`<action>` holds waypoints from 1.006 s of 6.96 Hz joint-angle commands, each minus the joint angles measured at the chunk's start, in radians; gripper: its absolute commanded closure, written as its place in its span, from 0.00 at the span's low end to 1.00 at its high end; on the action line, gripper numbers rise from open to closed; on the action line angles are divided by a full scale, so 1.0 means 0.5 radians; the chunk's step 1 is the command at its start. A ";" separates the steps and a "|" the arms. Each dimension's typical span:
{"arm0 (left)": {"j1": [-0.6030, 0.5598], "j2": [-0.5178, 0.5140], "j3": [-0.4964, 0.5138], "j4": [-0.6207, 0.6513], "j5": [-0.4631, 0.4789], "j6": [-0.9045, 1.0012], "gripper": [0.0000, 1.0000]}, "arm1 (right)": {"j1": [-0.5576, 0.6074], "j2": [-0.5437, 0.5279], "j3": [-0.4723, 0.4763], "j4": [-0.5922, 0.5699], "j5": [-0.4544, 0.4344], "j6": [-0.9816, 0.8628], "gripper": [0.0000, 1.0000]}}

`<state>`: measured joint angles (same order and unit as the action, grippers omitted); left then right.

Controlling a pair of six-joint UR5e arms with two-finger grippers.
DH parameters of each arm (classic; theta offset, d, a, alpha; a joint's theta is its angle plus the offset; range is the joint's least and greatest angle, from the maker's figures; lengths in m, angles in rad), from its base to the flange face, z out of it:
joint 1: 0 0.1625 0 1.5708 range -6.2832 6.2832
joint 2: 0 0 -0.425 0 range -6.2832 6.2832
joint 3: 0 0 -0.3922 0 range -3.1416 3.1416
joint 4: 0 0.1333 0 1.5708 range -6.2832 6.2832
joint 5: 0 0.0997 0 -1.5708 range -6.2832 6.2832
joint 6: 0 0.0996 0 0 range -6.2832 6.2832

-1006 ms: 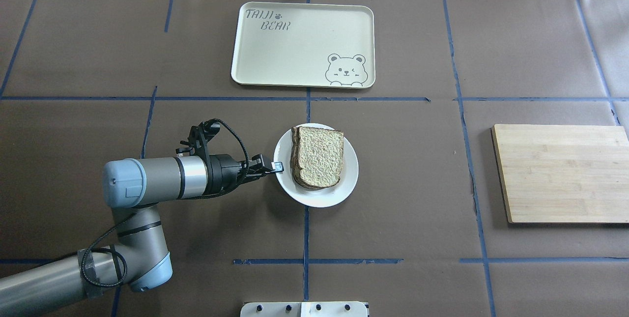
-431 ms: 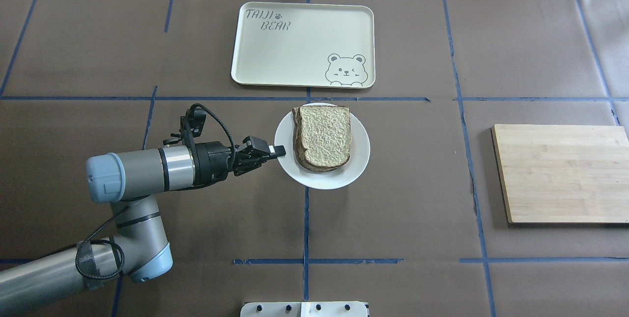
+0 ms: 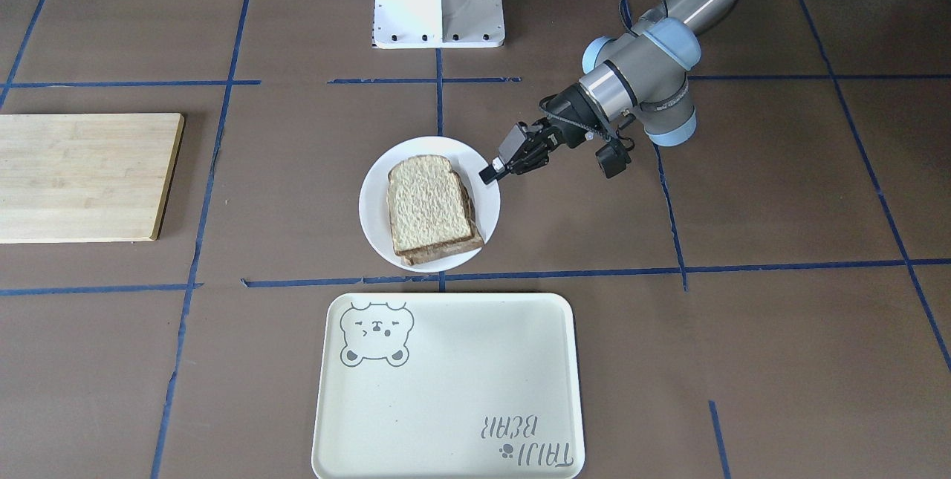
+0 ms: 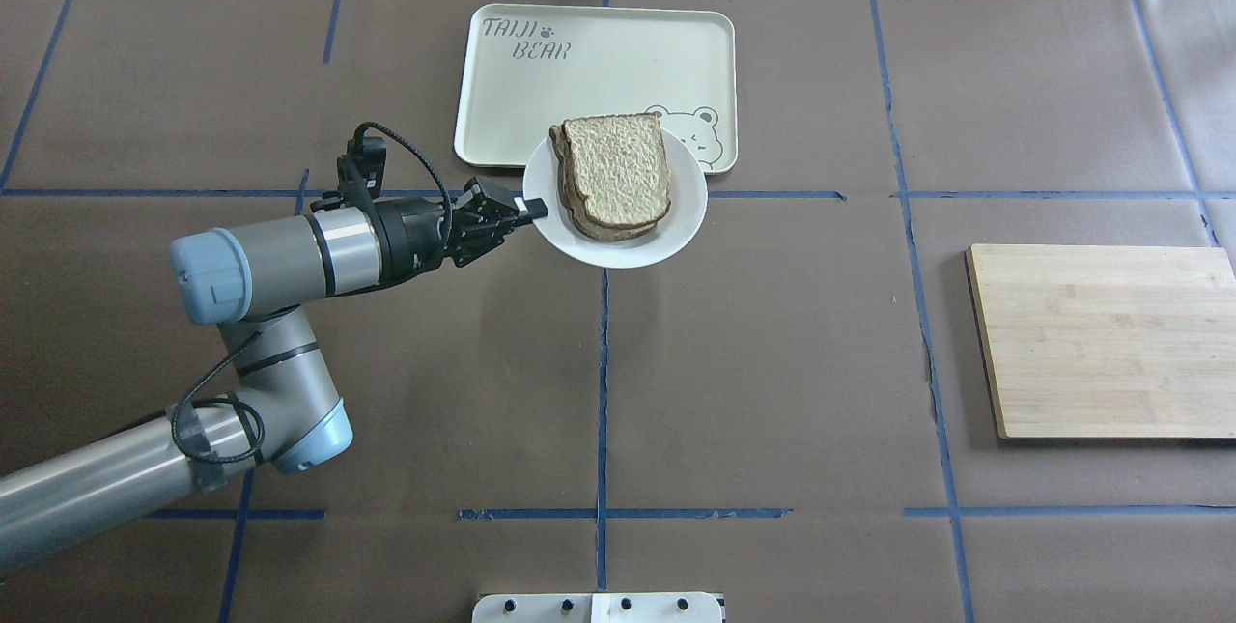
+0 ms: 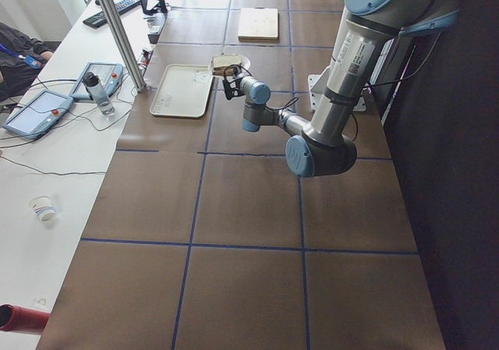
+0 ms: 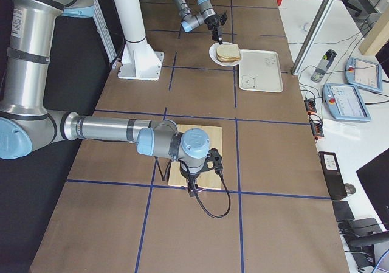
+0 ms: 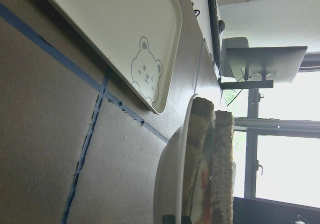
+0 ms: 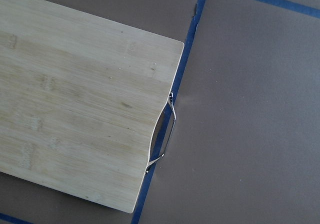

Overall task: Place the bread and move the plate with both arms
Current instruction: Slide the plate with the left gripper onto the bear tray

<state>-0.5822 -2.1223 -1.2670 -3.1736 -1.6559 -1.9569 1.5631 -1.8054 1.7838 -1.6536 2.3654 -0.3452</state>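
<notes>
The bread (image 4: 618, 169) lies flat on top of a second slice (image 7: 197, 149) on the plate (image 4: 676, 227). Its long axis runs from the robot's side toward the far side of the table, with the rounded end toward the robot and the square end toward the tray (image 4: 599, 63). The left gripper (image 4: 529, 210) is closed on the plate's rim on the robot's left and holds it clear of the table (image 4: 772, 362), so the bread sits just to the right of the fingertips. From overhead the plate's far edge overlaps the tray's near edge and part of its bear drawing. The table is covered in brown paper crossed by blue tape lines. A wooden board (image 4: 1101, 338) lies well to the right, with the right gripper (image 6: 193, 186) above it; whether that gripper is open or closed cannot be told.
</notes>
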 commanded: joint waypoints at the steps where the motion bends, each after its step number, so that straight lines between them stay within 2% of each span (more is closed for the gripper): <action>1: -0.206 -0.325 0.492 0.006 -0.002 -0.193 0.96 | 0.000 0.000 -0.003 0.000 0.000 0.000 0.00; 3: -0.259 -0.644 1.025 0.006 0.005 -0.197 0.96 | 0.000 0.000 -0.003 0.000 0.000 0.000 0.00; 4: -0.253 -0.840 1.298 0.009 0.065 -0.197 0.96 | 0.000 0.000 -0.003 0.000 0.000 0.000 0.00; 5: -0.250 -0.888 1.374 0.006 0.069 -0.197 0.95 | 0.000 0.000 -0.012 0.000 0.000 0.000 0.00; 6: -0.250 -0.885 1.383 0.009 0.069 -0.194 0.89 | 0.000 0.006 -0.021 0.000 0.000 0.000 0.00; 7: -0.247 -0.882 1.384 0.009 0.057 -0.188 0.62 | 0.000 0.006 -0.018 0.000 0.000 0.000 0.00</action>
<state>-0.7069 -2.5578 -0.5873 -3.1697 -1.6244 -2.0536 1.5631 -1.8035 1.7755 -1.6537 2.3654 -0.3451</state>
